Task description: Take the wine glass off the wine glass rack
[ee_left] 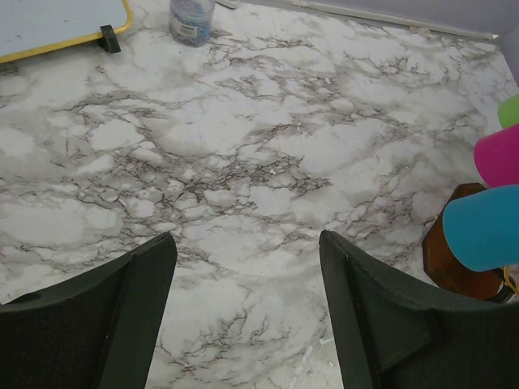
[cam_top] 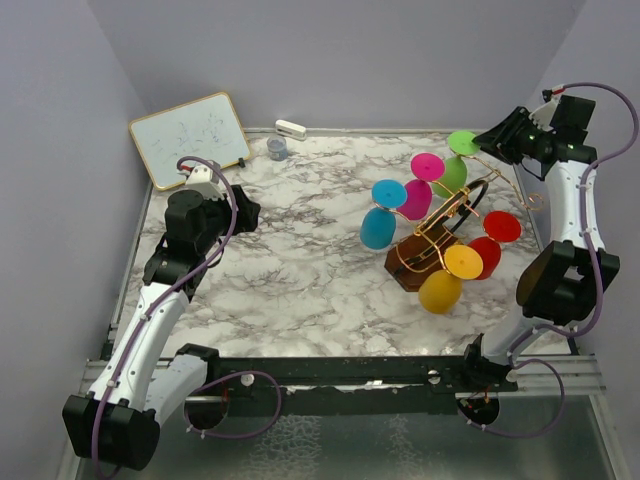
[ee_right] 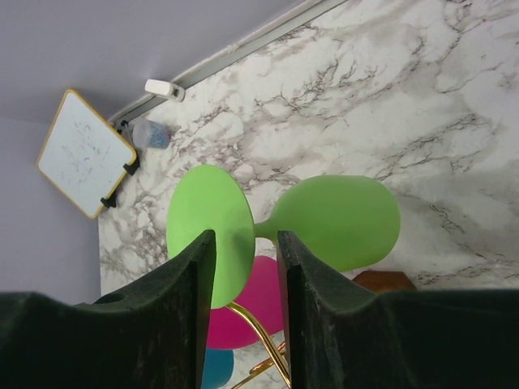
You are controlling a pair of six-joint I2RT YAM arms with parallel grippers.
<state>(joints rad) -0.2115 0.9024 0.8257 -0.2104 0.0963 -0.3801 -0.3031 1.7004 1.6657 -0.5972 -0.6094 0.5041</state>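
Marble counter (cam_top: 300,270) under pale walls (cam_top: 350,60); rack (cam_top: 422,262) of coloured glasses (cam_top: 380,228) stands right of centre; green wine glass (ee_right: 340,223) hangs on its far side; right end effector (ee_right: 247,243) narrowly parted, fingers (ee_right: 178,308) either side of that glass's foot, contact unclear; left end effector (ee_left: 247,239) wide open, empty, well apart.

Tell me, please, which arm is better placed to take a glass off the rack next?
Right. The right gripper sits at the green wine glass on the wine glass rack, fingers framing its foot; the left gripper hovers open over the marble, well short of it.
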